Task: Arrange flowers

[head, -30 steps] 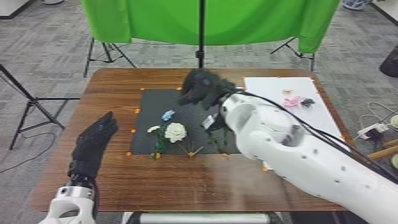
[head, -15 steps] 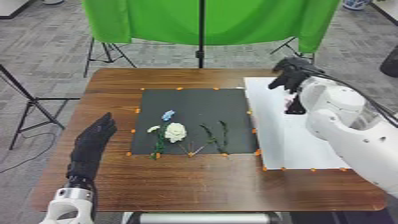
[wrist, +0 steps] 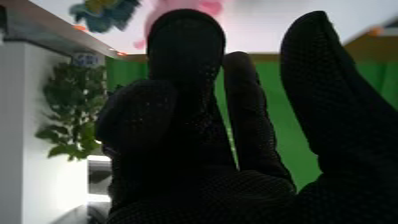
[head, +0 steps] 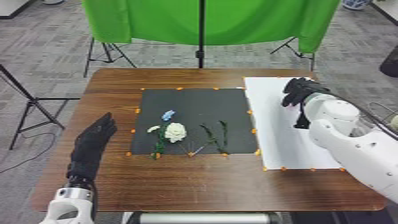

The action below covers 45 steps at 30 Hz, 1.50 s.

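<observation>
One pink flower (wrist: 211,6) lay near the right hand (head: 302,90), whose fingers were apart, probably to grasp it for arranging.

From where I stand, the surface (head: 169,192) is brown wood, visibly grained. The dark mat (head: 200,110) on it looks matt and smooth, like heavy paper; the white sheet (head: 289,150) to the mat's right looks papery too. Beyond the mat, green cloth (head: 151,20) hangs in soft folds. Left of the mat, the left robot hand (head: 93,140) wears matt black fabric; the right robot hand (head: 302,92), right of the mat, has rough, mesh-like black fabric. Its arm (head: 360,157) looks like smooth white plastic.
</observation>
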{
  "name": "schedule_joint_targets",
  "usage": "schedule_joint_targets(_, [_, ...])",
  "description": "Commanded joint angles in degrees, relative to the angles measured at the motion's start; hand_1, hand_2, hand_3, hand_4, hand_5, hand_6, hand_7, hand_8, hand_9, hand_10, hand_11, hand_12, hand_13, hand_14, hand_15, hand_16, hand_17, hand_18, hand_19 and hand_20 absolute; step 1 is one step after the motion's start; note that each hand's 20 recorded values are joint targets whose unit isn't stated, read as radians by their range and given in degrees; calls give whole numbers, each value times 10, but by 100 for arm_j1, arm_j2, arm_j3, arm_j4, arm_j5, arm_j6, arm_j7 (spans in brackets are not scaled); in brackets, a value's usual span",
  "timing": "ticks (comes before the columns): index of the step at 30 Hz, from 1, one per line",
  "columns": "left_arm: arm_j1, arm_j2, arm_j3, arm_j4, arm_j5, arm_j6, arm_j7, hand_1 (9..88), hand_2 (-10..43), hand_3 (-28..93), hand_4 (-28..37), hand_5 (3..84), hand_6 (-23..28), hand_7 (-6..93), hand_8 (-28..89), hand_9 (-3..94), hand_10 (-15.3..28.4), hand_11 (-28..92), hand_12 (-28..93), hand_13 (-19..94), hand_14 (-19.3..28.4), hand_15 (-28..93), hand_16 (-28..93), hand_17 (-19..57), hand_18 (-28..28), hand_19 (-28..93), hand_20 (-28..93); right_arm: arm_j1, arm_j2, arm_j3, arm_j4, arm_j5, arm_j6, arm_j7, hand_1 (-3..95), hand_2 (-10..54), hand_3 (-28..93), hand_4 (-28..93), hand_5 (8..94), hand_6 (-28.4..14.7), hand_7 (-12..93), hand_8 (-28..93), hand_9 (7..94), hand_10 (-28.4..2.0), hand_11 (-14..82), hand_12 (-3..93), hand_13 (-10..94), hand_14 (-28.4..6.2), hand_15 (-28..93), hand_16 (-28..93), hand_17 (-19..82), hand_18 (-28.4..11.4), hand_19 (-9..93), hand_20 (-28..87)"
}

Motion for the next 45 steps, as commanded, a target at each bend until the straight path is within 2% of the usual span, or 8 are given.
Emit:
schedule_joint_targets(1, [47,-13,-35,4,-4,-63,-49,267,-48,654,-208,381,44,59,-46,350,109,69,129,261,150,70,52,-11,125,17,165,-157,-4,-180,212,-660,-18,76,439,-95,663,-179,506,4,102,-67,559,-162,84,191,829,-51,538,311,565,-122,921,434])
schedule_joint_targets(8, [73,-29,-39,-8,1,-74,-35,269,-48,651,-207,379,44,57,-46,351,109,69,129,262,150,70,52,-11,126,16,165,-237,-112,-475,569,-791,776,30,513,-95,668,-191,526,9,119,-74,582,-154,101,191,845,-38,549,310,585,-107,925,436])
schedule_joint_targets(11, [80,-35,-47,-10,-5,-54,-8,269,-48,652,-205,379,43,58,-45,351,109,69,128,262,150,70,52,-11,125,16,165,-197,-130,-727,755,-892,1504,-97,568,-95,644,-213,621,3,149,-60,675,-136,131,194,886,-21,542,321,626,-89,932,442])
schedule_joint_targets(14, [81,-50,-46,-12,-8,-37,-3,270,-48,651,-205,378,42,59,-46,351,109,68,128,262,150,69,52,-11,126,16,165,-154,-148,-799,830,-822,1914,-258,658,-95,513,-187,742,-2,170,67,814,-107,60,299,924,-13,538,334,664,-82,932,467])
schedule_joint_targets(22, [92,-35,-50,-14,-10,-42,-38,271,-48,651,-206,379,43,58,-46,351,109,68,128,262,150,69,52,-11,126,16,165,-225,128,-328,-547,-481,2628,-415,674,-95,515,-164,803,-13,184,95,888,-107,62,337,937,-6,550,330,694,-73,932,459])
schedule_joint_targets(28, [90,-38,-26,-19,-2,-74,-36,270,-47,651,-206,379,43,58,-45,351,109,69,129,262,151,69,52,-11,126,16,165,402,-100,-912,-1261,414,2675,-964,668,-95,524,-157,808,-13,181,98,890,-108,59,339,937,-5,560,323,697,-73,932,469])
schedule_joint_targets(37, [12,-43,18,19,13,-97,-53,269,-47,651,-206,379,43,58,-46,350,110,69,129,261,150,69,52,-11,126,15,165,972,-883,-2087,-1080,927,2610,-1410,664,-95,528,-157,811,-14,178,99,890,-108,58,339,937,-4,568,318,698,-72,932,484])
schedule_joint_targets(45, [2,-46,16,32,3,-118,-91,269,-46,651,-207,378,43,57,-45,351,109,69,128,261,150,69,52,-11,125,15,165,715,-1082,-2421,-922,928,2655,-1366,661,-95,531,-158,811,-11,179,97,889,-108,56,337,937,-4,572,317,699,-72,932,491])
